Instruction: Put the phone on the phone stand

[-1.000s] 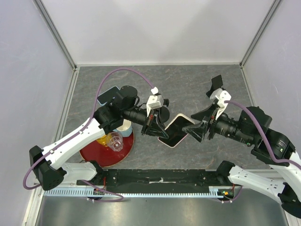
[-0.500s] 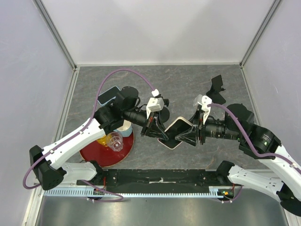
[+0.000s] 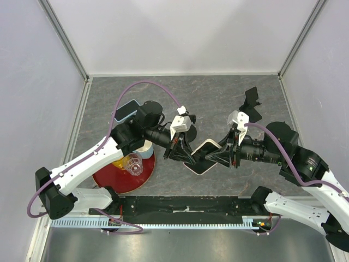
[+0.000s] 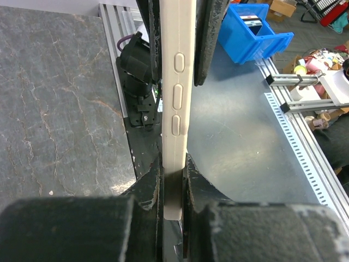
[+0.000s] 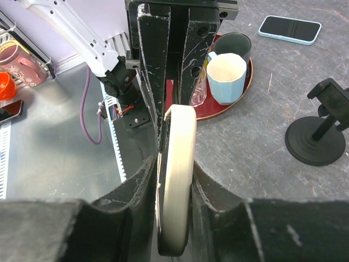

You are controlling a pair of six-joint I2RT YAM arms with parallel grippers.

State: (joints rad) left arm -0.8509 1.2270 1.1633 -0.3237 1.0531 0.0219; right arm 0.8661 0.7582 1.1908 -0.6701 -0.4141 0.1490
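Observation:
A phone in a cream case [image 3: 203, 156] is held off the table at the middle, between both arms. My left gripper [image 3: 185, 152] is shut on its left end; in the left wrist view the phone's edge with its side buttons [image 4: 177, 93] runs up from between my left gripper's [image 4: 173, 169] fingers. My right gripper [image 3: 219, 158] is closing around its right end; in the right wrist view the phone [image 5: 179, 174] sits between my right gripper's [image 5: 175, 169] fingers. A black phone stand [image 3: 252, 102] stands at the back right. A black stand with a round base [image 5: 319, 131] shows in the right wrist view.
A red plate [image 3: 117, 183] at the left front holds a pale cup [image 3: 145, 146] and a clear glass [image 3: 132, 162]. A second phone in a light-blue case [image 3: 126, 111] lies behind the left arm and shows in the right wrist view [image 5: 289, 28]. Side walls ring the table.
My right gripper moved left from beside the phone and began closing around its right end. The phone, still in my left gripper, shifted only slightly.

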